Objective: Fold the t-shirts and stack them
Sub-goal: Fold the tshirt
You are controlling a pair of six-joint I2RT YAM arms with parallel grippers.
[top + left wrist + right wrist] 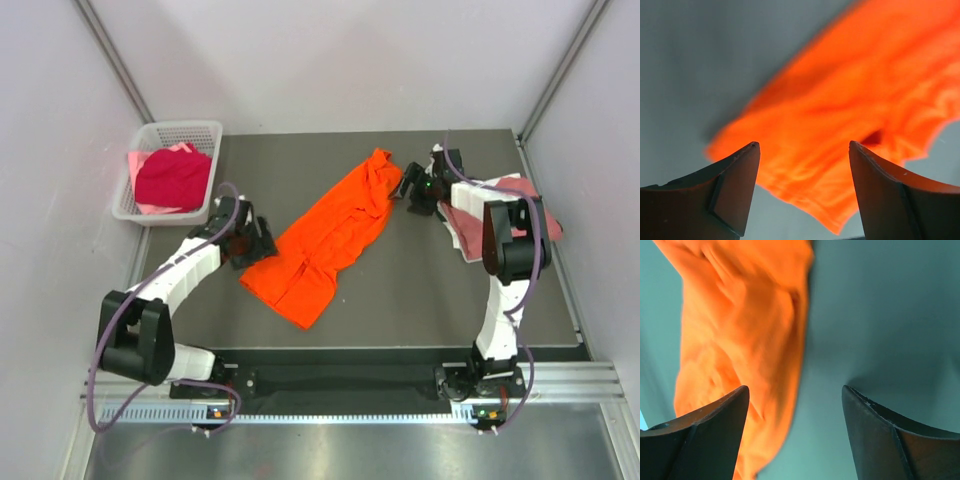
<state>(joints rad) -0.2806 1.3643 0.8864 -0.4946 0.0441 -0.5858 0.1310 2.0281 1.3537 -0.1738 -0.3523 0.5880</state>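
Dark grey matte tabletop (420, 290) spans the pale-walled booth. Left gripper (804, 145) stands with jaws spread wide and nothing between them, just off the near-left end of the bright orange cloth t-shirt (325, 240). Right gripper (795, 387) is likewise parted and empty at the shirt's far-right end. Both wrist views give only blurred orange folds. The overhead view alone shows the shirt as a long diagonal strip, a dusty rose t-shirt (525, 188) under the right arm, and a white plastic lattice basket (180, 130) far left holding a crimson t-shirt (172, 178) over a pale pink t-shirt (150, 208).
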